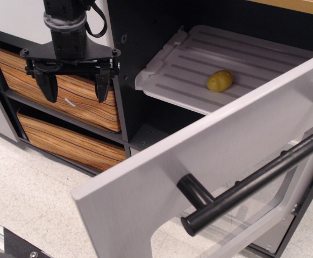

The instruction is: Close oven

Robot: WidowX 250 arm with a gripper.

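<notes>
Oven door: its right and lower parts run past the frame edge.
Door handle: its far end is cut off.
My arm: cropped at the top.
Rack: its right part is hidden behind the door.

Speckled pale floor under the toy kitchen cabinet

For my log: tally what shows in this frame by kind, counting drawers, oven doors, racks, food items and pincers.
Wood-grain drawers: 2, upper and lower
Oven door, open: 1
Grey ribbed rack: 1
Yellow food item on the rack: 1
Pincer, open, in front of the upper drawer: 1
Total: 6
</notes>
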